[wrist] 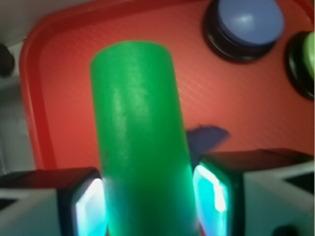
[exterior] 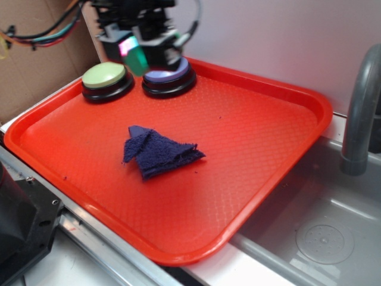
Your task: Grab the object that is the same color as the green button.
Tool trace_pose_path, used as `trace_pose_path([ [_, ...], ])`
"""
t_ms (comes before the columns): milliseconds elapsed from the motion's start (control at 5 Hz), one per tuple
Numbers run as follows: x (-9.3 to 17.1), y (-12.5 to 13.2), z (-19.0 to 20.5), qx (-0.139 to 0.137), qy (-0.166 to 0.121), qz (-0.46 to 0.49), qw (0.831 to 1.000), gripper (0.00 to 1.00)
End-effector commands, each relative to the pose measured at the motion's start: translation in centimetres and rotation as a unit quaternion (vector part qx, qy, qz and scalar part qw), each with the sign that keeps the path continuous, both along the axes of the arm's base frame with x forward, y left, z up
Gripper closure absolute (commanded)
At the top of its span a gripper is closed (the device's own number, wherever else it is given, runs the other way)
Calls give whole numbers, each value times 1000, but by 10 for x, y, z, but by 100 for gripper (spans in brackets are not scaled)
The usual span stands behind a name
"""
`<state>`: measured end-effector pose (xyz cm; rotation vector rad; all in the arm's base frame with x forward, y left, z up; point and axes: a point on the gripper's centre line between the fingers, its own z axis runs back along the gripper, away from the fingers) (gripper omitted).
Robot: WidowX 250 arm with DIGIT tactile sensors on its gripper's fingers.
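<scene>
One green thing mattered here, and we already had it. Our jaws (wrist: 147, 201) were closed tight on the green cylinder (wrist: 140, 137), one glowing pad (wrist: 91, 206) pressed on each side of it. In the wrist view most of the cylinder stuck out past the pads, so we held it near one end. In the outside view it (exterior: 137, 58) showed only as a small green bit under the arm, and it looked lifted off the red tray (exterior: 256, 149).

Below and beyond the jaws we saw the green button (exterior: 104, 75) and the blue button (exterior: 169, 76) sitting side by side on the tray. The jaws hung high over the tray, off to one side of the blue one. A folded dark blue cloth (exterior: 158, 153) lay roughly beneath the jaws, in the middle of the tray.

We thought the grabbing step was as good as done, since the cylinder matched the green button in color. The next move, we guessed, only needed a steady squeeze so it would not slip, and care not to bump the buttons below.
</scene>
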<state>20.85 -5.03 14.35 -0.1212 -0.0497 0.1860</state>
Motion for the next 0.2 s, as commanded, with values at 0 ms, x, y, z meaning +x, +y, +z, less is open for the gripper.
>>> trace_pose_path([
  [0, 3, 23, 4, 9, 13, -15, 1000, 0],
])
